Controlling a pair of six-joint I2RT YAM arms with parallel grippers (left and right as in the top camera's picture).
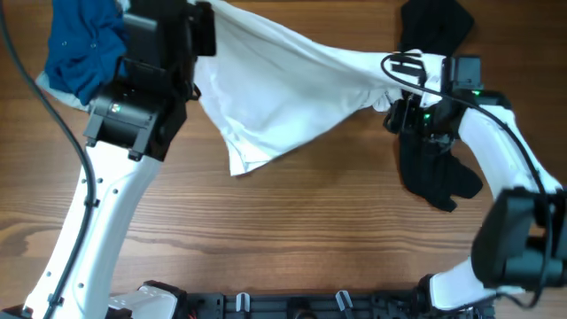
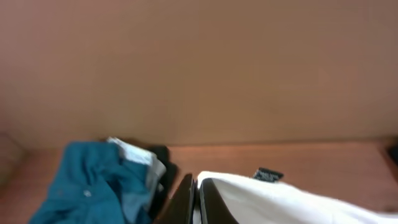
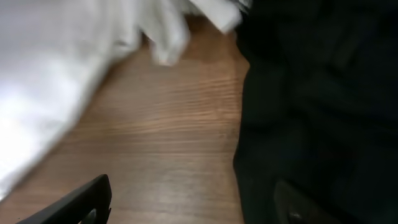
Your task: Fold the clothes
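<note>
Your left jaws are pressed shut on one edge of the white short-sleeved fabric shirt (image 1: 283, 89), holding it up at the far left of the wooden desk (image 1: 292, 230). Your right jaws stand wide, and in the right wrist view nothing lies between them but bare wood and the plain black cloth garment (image 1: 434, 173).

From above, the shirt runs as a taut, slanting sheet from the left jaws across to a bunched end right by the right jaws (whether that end touches them I cannot tell). Its lower corner sags to the desk near the middle. Black lettering shows near the shirt's right end. A crumpled blue fabric garment (image 1: 84, 44) lies at the far left corner, beside the left arm.

By my reading you are at the very start: no fold has been made, and the shirt is not laid flat. All of the work is left: spread it out, smooth it, then fold sleeves and body.
</note>
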